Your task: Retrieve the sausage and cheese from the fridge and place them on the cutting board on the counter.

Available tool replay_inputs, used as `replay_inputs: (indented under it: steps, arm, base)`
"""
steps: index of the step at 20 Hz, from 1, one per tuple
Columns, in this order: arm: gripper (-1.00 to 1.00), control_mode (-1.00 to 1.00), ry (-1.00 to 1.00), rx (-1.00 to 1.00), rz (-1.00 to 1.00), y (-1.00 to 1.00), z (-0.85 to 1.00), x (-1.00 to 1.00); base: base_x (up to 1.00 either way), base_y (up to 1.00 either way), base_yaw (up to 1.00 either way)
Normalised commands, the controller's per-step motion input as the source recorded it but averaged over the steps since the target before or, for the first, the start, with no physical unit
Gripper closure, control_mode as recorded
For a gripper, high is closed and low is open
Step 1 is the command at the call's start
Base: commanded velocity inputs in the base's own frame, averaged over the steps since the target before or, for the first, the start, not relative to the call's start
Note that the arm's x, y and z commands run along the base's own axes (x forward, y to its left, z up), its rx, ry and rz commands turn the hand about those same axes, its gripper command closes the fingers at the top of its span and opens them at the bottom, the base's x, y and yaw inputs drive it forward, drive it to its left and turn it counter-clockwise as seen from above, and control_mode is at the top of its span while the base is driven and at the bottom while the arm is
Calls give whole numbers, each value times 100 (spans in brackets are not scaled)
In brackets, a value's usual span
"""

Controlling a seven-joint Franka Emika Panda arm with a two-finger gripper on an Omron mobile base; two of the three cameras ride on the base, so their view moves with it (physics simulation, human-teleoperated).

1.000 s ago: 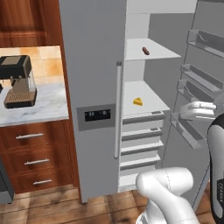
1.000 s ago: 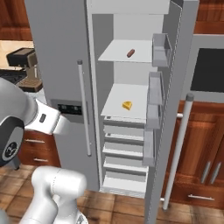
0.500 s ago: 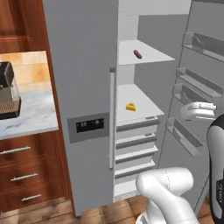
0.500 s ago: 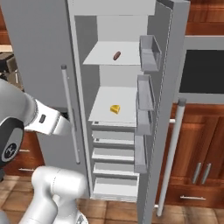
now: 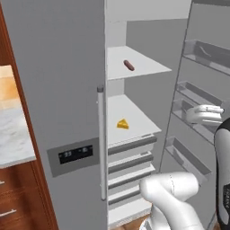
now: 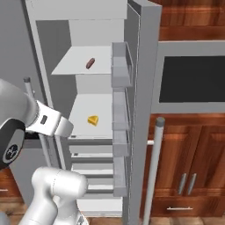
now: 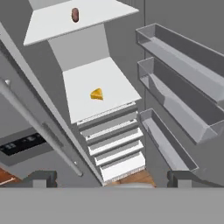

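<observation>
The fridge (image 5: 58, 90) stands with its right door swung open and its left door closed. On the upper white shelf lies the sausage (image 5: 129, 65) (image 6: 90, 63) (image 7: 75, 15), small and reddish-brown. The yellow cheese (image 5: 122, 124) (image 6: 92, 120) (image 7: 97, 94) wedge sits one shelf below it. My gripper (image 7: 111, 179) is open and empty. It hangs outside the fridge, well short of both shelves and no lower than the cheese. A strip of the marbled counter (image 5: 13, 139) shows at the far left. The cutting board is out of view.
Grey door bins (image 7: 183, 57) (image 5: 197, 101) line the open door on the right. White drawers (image 7: 113, 140) stack under the cheese shelf. The closed door's bar handle (image 5: 101, 143) runs close to the opening. A dark oven panel (image 6: 191, 79) and wooden cabinets (image 6: 189, 145) lie right of the fridge.
The base has driven closer to the fridge and to the right, so the open compartment looms larger and the coffee machine has left the view. The gripper stays open.
</observation>
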Motion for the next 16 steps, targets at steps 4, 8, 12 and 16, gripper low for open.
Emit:
replay_inputs:
  steps: [4, 8, 12, 16]
  arm:
    - [-100, 100, 0, 0, 0, 0, 0, 0]
    - [-100, 100, 0, 0, 0, 0, 0, 0]
    - [-100, 100, 0, 0, 0, 0, 0, 0]
    - [-100, 100, 0, 0, 0, 0, 0, 0]
  base:
    - [87, 7, -8]
    - [63, 2, -8]
    - [5, 0, -1]
    - [0, 0, 0]
